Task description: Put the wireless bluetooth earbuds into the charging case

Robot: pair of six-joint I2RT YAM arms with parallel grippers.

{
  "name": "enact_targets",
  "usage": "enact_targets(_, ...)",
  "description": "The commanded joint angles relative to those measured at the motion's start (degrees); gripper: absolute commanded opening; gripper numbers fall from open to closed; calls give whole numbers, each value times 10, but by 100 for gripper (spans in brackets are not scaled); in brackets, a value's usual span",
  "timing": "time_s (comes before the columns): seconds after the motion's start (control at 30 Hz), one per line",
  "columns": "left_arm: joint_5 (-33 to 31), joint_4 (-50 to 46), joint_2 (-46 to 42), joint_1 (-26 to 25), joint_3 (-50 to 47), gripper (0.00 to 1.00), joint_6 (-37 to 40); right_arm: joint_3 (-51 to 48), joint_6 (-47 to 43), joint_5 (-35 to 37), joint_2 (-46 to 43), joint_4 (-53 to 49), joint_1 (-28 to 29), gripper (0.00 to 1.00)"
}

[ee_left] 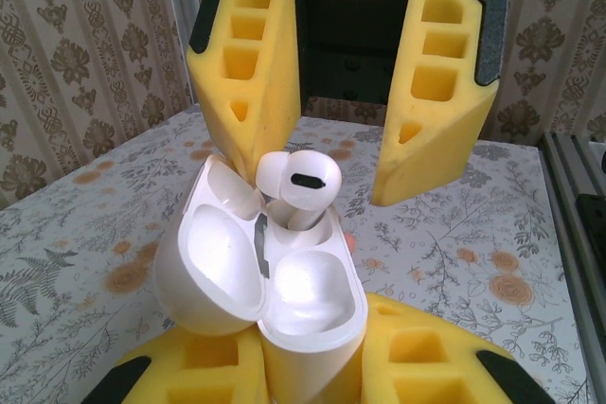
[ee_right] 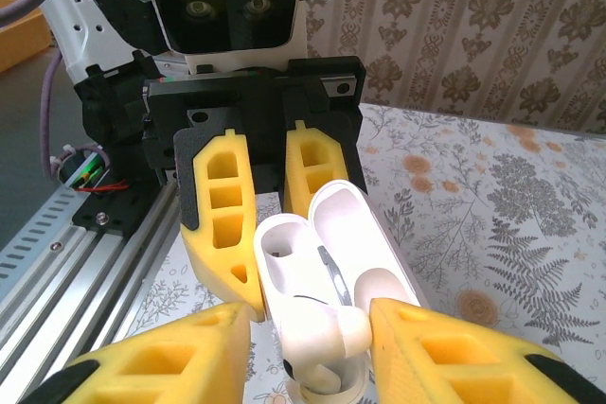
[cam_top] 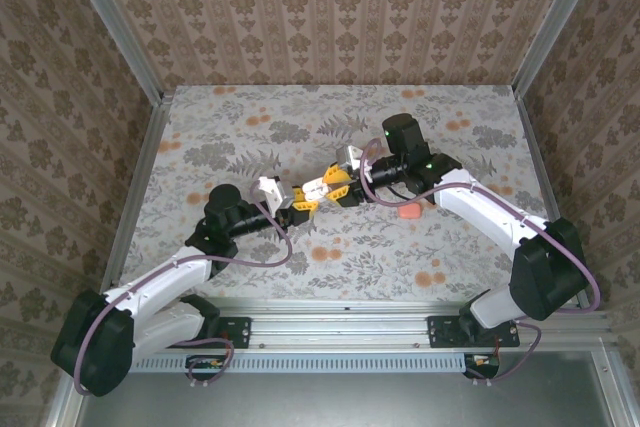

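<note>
White earbud [ee_left: 298,182] stem-down in open charging case [ee_left: 227,272], 1 o'clock socket, head proud. Left claw [ee_left: 312,380] clamps case above surface [ee_left: 473,262]. Right claw [ee_left: 331,177] at 12 o'clock, jaws parted around bud. Step: release. Next probably: lift clear, press bud home.

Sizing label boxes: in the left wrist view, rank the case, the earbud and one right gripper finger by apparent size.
1. case
2. right gripper finger, farther from the camera, so true size unsure
3. earbud
</note>
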Motion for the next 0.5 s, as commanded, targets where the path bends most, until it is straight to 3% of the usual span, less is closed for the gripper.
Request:
enact_targets(0.0,26,34,-12,-8,32,8,19,7,0,16,-3,-9,10,40)
enact_targets(0.47,22,23,-23,-9,30,8,22,7,0,56,-7,-21,18,43)
